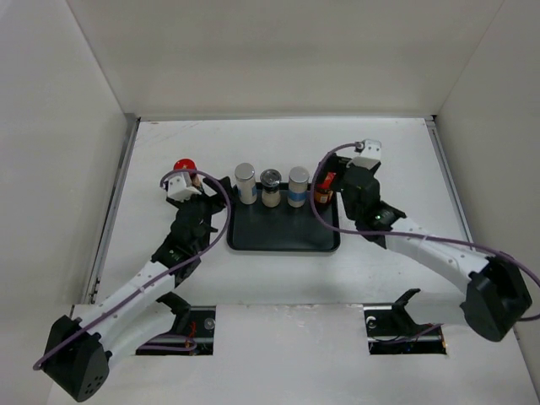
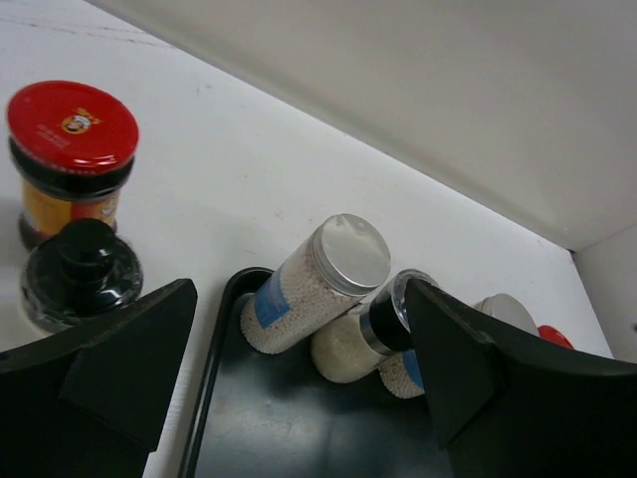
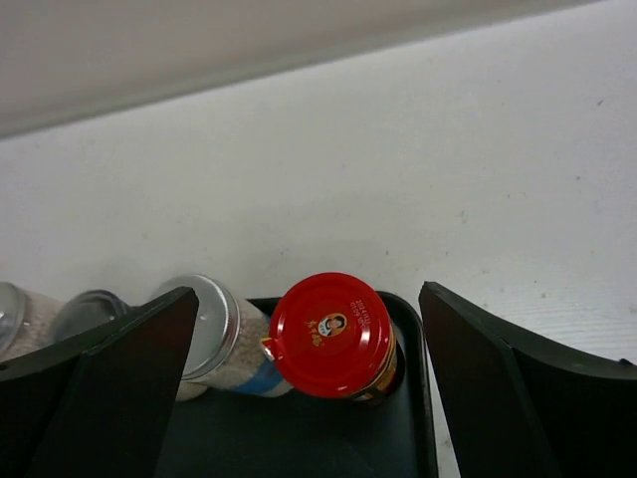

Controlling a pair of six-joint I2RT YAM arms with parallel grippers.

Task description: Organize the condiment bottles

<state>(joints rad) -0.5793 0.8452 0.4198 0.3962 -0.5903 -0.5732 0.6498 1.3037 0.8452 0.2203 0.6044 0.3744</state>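
A black tray [image 1: 283, 236] holds a row along its back edge: a silver-capped white shaker [image 1: 245, 181], a glass grinder [image 1: 270, 186], a second silver-capped shaker [image 1: 298, 185] and a red-capped dark jar [image 1: 324, 189]. Another red-capped jar [image 1: 185, 166] and a black-topped grinder [image 2: 82, 274] stand on the table left of the tray. My left gripper [image 1: 211, 190] is open and empty at the tray's back left corner. My right gripper [image 1: 339, 181] is open, its fingers on either side of the tray's red-capped jar [image 3: 333, 334] without touching it.
White walls enclose the table at the back and both sides. The tray's left rim [image 2: 204, 398] lies between my left fingers. The tray's right rim [image 3: 426, 418] sits just inside my right finger [image 3: 498, 388].
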